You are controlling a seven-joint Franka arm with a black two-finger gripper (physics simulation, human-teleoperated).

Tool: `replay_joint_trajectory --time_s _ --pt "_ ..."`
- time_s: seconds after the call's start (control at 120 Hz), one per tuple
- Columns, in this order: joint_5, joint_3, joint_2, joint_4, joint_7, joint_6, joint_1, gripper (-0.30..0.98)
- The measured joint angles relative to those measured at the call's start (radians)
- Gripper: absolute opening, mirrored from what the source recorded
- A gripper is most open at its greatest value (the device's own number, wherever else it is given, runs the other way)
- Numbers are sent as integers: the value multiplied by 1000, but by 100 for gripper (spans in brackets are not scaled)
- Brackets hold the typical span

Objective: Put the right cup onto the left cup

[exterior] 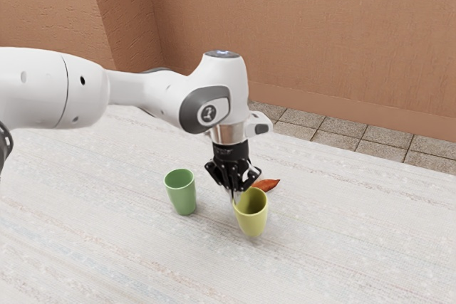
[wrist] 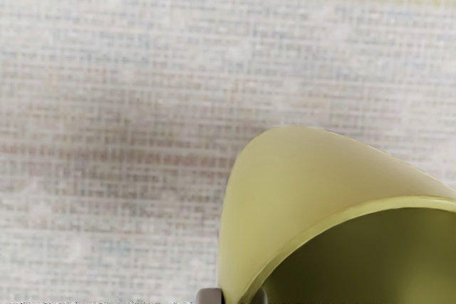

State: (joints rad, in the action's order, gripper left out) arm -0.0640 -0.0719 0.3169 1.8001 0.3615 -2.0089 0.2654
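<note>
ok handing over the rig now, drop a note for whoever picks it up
Gripper: closed on the wall of the yellow cup, one finger inside, one outside. Can't tell for sure if the cup is clear of the table.
Green cup: upright on the table, mouth up, toward the exterior view's left.
Done: yellow cup gripped.
Left: bring it over the green cup, set it on, release.
Also there: a red-orange item behind the yellow cup.

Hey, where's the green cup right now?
In the exterior view, the green cup stands upright on the table, just to the exterior view's left of the yellow cup, whose wall is pinched between the jaws.
</note>
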Motion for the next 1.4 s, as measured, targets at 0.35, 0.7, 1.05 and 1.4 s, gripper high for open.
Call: replay_joint_trajectory --time_s 0.35,0.7,1.05,1.4 --pt "1 34 -92 -3 18 48 -12 -10" --pt "2 94 -131 -38 21 115 -14 -10" --pt "6 155 -188 -43 20 173 -14 -10" --pt "12 217 -204 -42 18 215 -14 -10"
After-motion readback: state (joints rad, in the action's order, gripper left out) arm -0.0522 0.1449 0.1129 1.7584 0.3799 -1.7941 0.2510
